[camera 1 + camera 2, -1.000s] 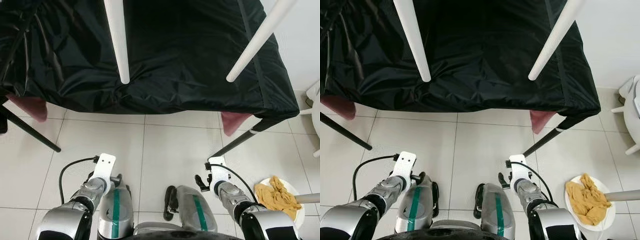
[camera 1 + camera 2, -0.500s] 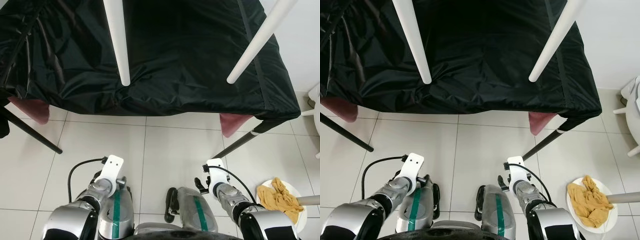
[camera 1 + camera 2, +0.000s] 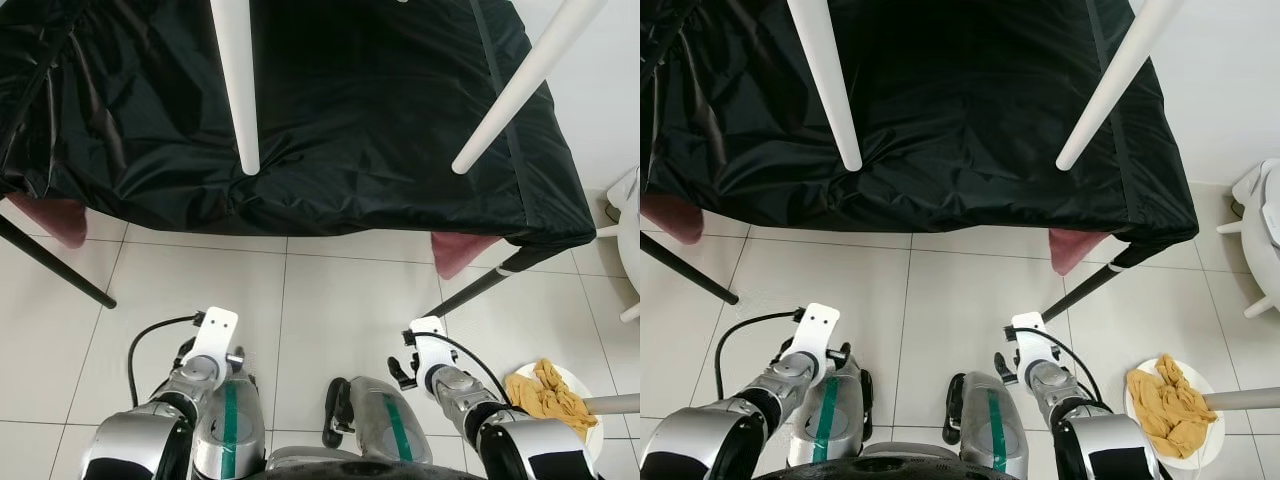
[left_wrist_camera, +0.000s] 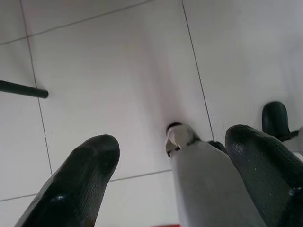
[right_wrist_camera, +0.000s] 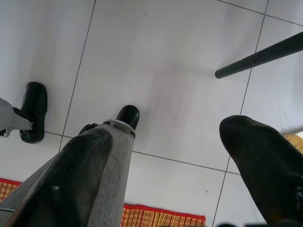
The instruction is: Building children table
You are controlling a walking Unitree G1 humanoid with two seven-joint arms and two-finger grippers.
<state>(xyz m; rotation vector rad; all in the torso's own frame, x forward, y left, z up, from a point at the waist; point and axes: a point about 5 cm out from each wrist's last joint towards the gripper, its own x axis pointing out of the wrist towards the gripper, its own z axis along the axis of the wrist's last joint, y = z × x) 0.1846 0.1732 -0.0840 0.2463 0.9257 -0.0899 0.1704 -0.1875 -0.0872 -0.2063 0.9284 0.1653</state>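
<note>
I see the black cloth (image 3: 350,120) draped over a folding stand across the far half of the scene, the biggest thing in view. Pink corners (image 3: 462,250) peek from under its near edge at left and right. Black stand legs (image 3: 478,288) splay down to the white tiled floor (image 3: 330,300). The children table stands on the cloth, upright as far as I can tell: two white table legs (image 3: 235,85) rise from it toward the head camera, one left of centre, the other (image 3: 525,80) to the right. Far right, part of a white plastic object (image 3: 1265,215). Near right on the floor, a white plate (image 3: 1200,450) holds a crumpled yellow cloth (image 3: 1165,405). Both arms hang low beside the robot's silver legs (image 3: 385,425), well apart from the table. Left gripper (image 4: 170,175): fingers (image 4: 78,182) spread, nothing between them, pointing at the floor. Right gripper (image 5: 165,175): fingers (image 5: 258,161) likewise spread and empty, with a red patterned mat edge (image 5: 161,218) beneath.
</note>
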